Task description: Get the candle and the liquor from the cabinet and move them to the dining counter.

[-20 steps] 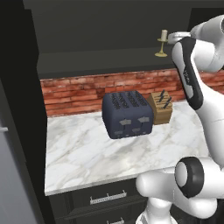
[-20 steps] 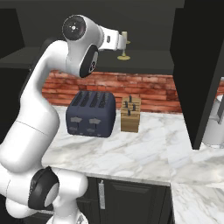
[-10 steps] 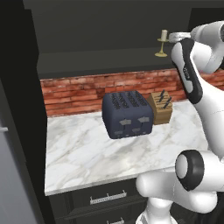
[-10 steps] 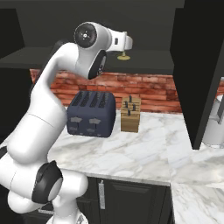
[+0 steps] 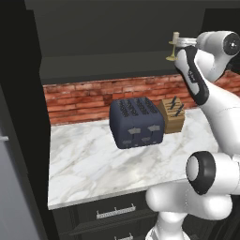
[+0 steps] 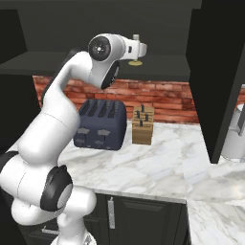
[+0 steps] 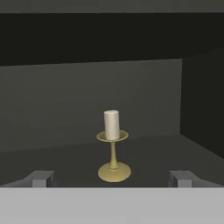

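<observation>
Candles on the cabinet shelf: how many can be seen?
1. The candle stands upright in its golden holder on the dark cabinet shelf, centred ahead of the open gripper. Shelf parts outside these views may hide more.

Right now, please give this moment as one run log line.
phase: reaching for candle | gripper: open, nothing held | candle: upright on cabinet shelf, centred ahead between fingertips
</observation>
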